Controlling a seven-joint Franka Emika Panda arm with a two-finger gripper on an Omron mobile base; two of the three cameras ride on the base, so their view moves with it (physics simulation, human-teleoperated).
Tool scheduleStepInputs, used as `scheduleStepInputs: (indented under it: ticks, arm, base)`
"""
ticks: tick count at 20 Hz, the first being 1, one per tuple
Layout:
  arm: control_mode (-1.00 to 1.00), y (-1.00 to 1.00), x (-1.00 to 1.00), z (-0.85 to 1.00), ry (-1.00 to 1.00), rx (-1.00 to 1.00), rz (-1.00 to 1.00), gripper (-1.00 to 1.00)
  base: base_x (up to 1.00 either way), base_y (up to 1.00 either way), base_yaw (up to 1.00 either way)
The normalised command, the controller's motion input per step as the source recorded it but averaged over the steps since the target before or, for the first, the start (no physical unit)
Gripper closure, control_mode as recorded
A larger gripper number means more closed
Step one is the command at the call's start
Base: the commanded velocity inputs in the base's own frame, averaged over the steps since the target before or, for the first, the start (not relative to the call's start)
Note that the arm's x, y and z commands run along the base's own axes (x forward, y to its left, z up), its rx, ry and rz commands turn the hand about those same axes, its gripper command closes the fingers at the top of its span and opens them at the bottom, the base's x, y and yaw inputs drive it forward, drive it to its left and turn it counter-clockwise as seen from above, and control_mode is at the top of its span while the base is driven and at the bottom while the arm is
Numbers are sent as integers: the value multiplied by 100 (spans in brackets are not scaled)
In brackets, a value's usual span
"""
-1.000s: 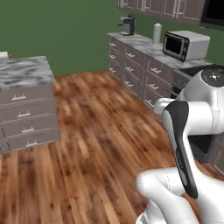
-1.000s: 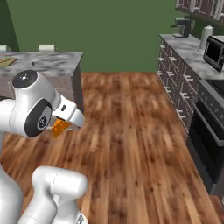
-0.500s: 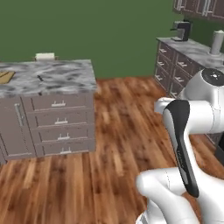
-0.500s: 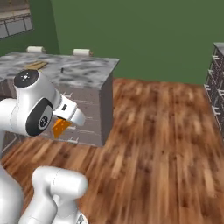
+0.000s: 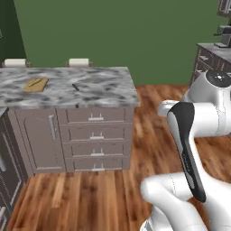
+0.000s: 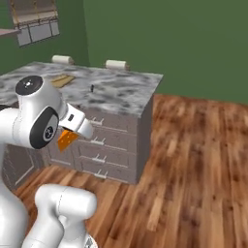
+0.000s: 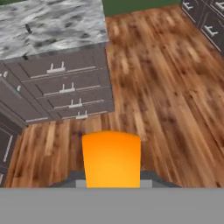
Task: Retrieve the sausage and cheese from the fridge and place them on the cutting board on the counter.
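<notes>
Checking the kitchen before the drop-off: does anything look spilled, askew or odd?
Nothing spilled or damaged. The cutting board lies flat on the counter, a small dark item beside it. The pincer holds the cheese.

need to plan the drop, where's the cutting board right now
The cutting board lies on the left part of the counter in the left base view, left of a small dark thing.

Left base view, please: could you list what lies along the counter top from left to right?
Cutting board → small dark thing, both on the counter.
</notes>
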Motion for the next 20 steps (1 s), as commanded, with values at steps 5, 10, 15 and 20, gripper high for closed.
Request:
scheduleStepInputs:
  ticks: [5,10,15,20]
  arm:
    - [100,0,0,0,0,0,0,100]
    - [100,0,0,0,0,0,0,100]
    - [100,0,0,0,0,0,0,100]
    - [100,0,0,0,0,0,0,100]
  base:
    - [63,88,2]
    - [92,76,6]
    - [100,52,7]
    - [78,51,6]
